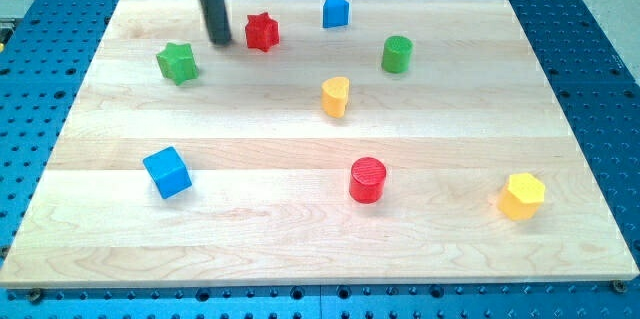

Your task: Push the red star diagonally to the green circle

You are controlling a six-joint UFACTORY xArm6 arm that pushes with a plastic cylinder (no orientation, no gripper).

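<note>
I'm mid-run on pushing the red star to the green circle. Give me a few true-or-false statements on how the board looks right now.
1. My tip sits just to the view's left of the red star. True.
2. The red star already touches the green circle. False: they are well apart, with the green circle off to the view's right of the star.
3. The green star lies to the view's left of my tip. True.
4. The red cylinder stands between the red star and the green circle. False: it is far lower in the view, near the board's middle.
5. The blue cube is at the view's top right. False: it is at the lower left.
</note>
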